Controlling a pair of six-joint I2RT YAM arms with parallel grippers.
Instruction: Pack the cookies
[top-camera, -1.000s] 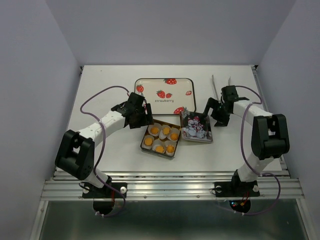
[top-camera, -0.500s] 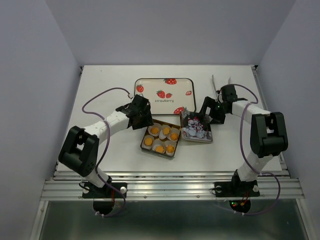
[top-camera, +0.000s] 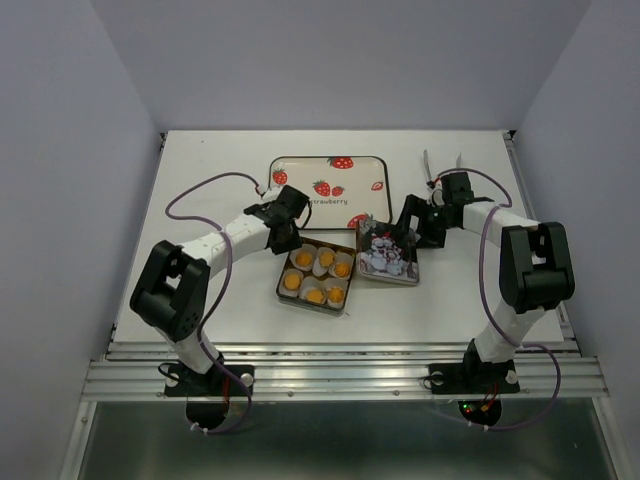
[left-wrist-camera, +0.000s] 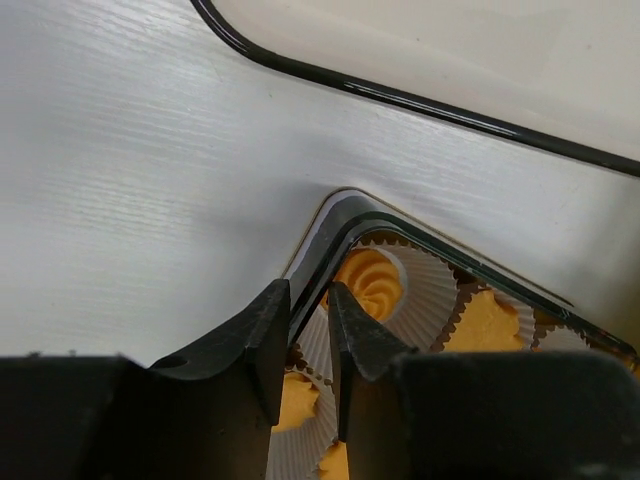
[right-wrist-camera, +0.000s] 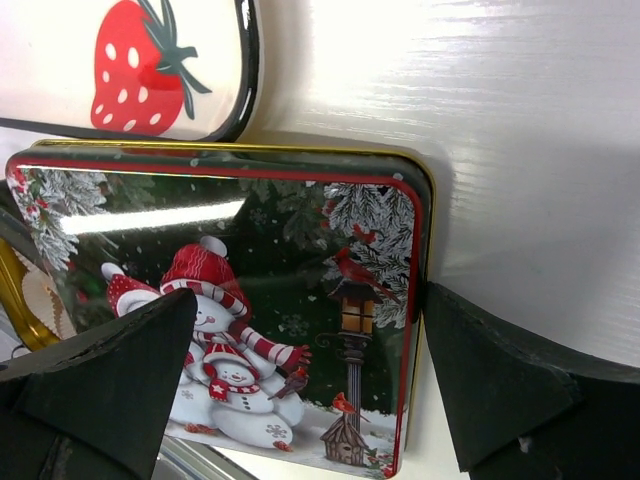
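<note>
1. nudged the cookie tin (top-camera: 280, 297) slightly left since a second ago.
2. pinching its far corner rim with the left claw (left-wrist-camera: 308, 300), nearly closed.
3. keeping six cookies (top-camera: 293, 282) inside it.
4. spreading the right claw (right-wrist-camera: 308, 295) wide over the snowman lid (right-wrist-camera: 270, 230), one finger touching its edge.

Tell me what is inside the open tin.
Six cookies, each in a white paper cup, fill the tin. The left end effector pinches its wall at one corner and covers part of a cup. The floor is hidden.
</note>
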